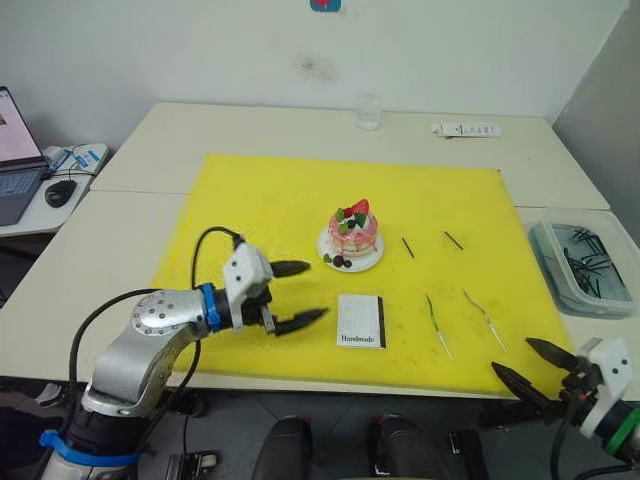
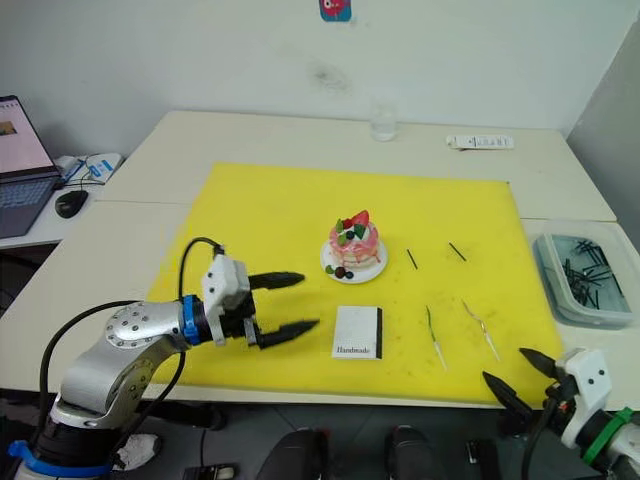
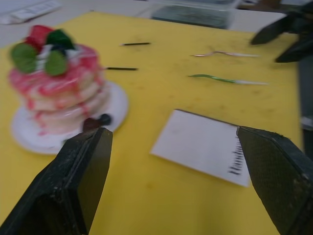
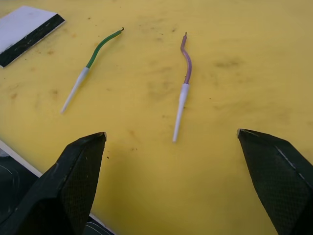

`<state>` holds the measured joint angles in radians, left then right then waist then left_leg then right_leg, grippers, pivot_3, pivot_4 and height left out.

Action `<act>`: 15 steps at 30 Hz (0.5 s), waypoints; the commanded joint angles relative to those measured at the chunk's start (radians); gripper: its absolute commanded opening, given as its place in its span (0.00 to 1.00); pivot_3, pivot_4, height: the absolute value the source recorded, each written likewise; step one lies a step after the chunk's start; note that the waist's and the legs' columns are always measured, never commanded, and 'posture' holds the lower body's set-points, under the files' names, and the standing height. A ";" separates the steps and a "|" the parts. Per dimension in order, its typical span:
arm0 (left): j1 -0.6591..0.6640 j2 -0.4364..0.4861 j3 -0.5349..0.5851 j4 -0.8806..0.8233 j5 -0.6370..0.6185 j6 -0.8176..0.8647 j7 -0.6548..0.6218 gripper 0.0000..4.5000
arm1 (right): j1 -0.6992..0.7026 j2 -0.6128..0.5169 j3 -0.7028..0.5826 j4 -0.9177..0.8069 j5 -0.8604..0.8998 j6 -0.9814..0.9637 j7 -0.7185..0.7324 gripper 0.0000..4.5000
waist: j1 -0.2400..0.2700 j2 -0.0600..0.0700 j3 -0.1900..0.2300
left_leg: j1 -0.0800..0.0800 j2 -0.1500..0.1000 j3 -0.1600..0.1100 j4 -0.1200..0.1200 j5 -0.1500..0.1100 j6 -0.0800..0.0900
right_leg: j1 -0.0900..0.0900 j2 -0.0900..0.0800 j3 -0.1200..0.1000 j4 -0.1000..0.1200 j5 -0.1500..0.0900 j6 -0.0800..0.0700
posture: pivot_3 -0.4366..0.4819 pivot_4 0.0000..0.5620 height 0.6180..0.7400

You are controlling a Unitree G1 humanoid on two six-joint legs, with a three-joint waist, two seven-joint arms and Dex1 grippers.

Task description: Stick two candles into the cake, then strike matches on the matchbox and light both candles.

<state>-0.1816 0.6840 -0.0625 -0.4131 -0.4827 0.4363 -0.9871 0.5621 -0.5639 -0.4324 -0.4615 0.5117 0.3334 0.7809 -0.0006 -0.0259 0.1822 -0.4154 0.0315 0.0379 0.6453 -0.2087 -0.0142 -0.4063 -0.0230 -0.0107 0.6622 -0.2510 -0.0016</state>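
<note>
— What's nearest us?

— The right hand (image 1: 538, 365), at five o'clock off the near edge of the yellow mat (image 1: 270, 190), fingers spread wide and holding nothing. The left hand (image 1: 299, 294) hangs over the mat at eight o'clock, also wide open and empty, fingertips pointing toward the matchbox (image 1: 361, 321).

— And the matchbox?

— Flat on the mat near the front edge, "Handmade" facing us, its black strip along the side toward three o'clock. Just past the right hand lie the two candles, apart from each other: the green candle (image 1: 437, 325) closer to the matchbox, the purplish candle (image 1: 484, 319) at its three o'clock side, pale ends toward us.

— Further in?

— The cake (image 1: 355, 231) stands on its white plate (image 1: 327, 247) at mid-mat, twelve o'clock from the matchbox. The two matches (image 1: 408, 247) lie to its three o'clock, side by side but separate, the second one (image 1: 453, 240) farther out.

— Beyond the mat?

— A clear bin (image 1: 585, 266) of dark sticks on the worktop at three o'clock, a glass (image 1: 368, 112) at twelve.
</note>
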 commanded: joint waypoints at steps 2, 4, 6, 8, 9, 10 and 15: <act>-0.026 0.043 -0.098 -0.060 0.036 -0.036 -0.092 1.00 | -0.024 0.007 0.027 -0.010 -0.021 -0.017 -0.020 1.00 | 0.000 0.001 0.000 | 0.000 0.000 0.000 0.000 0.000 0.000 | 0.000 0.000 0.000 0.000 0.000 0.000 | 0.48 0.27 1.00; -0.042 0.023 -0.112 -0.049 0.038 -0.042 -0.088 1.00 | -0.044 0.012 0.040 -0.010 -0.027 -0.009 -0.036 1.00 | 0.001 0.001 0.000 | 0.000 0.000 -0.001 0.000 0.000 0.000 | 0.000 0.000 0.000 0.000 0.000 0.000 | 0.48 0.27 1.00; -0.053 0.011 -0.116 -0.041 0.041 -0.044 -0.082 1.00 | -0.058 0.012 0.051 -0.010 -0.040 -0.010 -0.051 1.00 | 0.001 0.001 -0.001 | 0.000 0.000 -0.001 0.000 0.000 0.000 | 0.000 0.001 -0.001 0.000 0.000 0.000 | 0.48 0.27 1.00; -0.059 0.000 -0.116 -0.027 0.062 -0.057 -0.066 1.00 | -0.065 0.019 0.061 -0.015 -0.043 -0.003 -0.071 0.92 | 0.001 0.001 -0.001 | 0.000 0.000 -0.001 0.000 0.000 0.000 | 0.000 0.001 0.000 0.000 0.000 0.000 | 0.48 0.27 1.00; -0.056 -0.001 -0.117 -0.024 0.067 -0.062 -0.066 1.00 | -0.064 0.020 0.067 -0.017 -0.051 -0.006 -0.077 0.87 | 0.001 0.001 -0.001 | 0.000 0.000 -0.001 0.000 0.000 0.000 | 0.000 0.001 0.000 0.000 0.000 0.000 | 0.48 0.27 1.00; -0.050 -0.002 -0.118 -0.023 0.070 -0.068 -0.068 1.00 | -0.063 0.021 0.071 -0.020 -0.054 -0.006 -0.081 0.80 | 0.001 0.001 -0.001 | 0.000 -0.001 -0.001 0.000 0.000 0.000 | 0.000 0.001 0.000 0.000 0.000 0.000 | 0.48 0.27 1.00; -0.026 0.001 -0.112 -0.036 0.071 -0.074 -0.069 1.00 | -0.047 0.024 0.080 -0.035 -0.068 -0.009 -0.093 0.55 | 0.001 0.001 -0.001 | -0.001 0.000 -0.001 -0.001 0.000 0.000 | 0.000 0.001 -0.001 -0.001 -0.001 0.000 | 0.48 0.27 1.00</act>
<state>-0.2068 0.6839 -0.1820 -0.4213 -0.4109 0.3799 -1.0580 0.5014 -0.5447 -0.3563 -0.4639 0.4503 0.3339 0.6905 0.0002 -0.0251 0.1815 -0.4159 0.0315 0.0366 0.6445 -0.2088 -0.0142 -0.4064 -0.0217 -0.0115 0.6616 -0.2519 -0.0021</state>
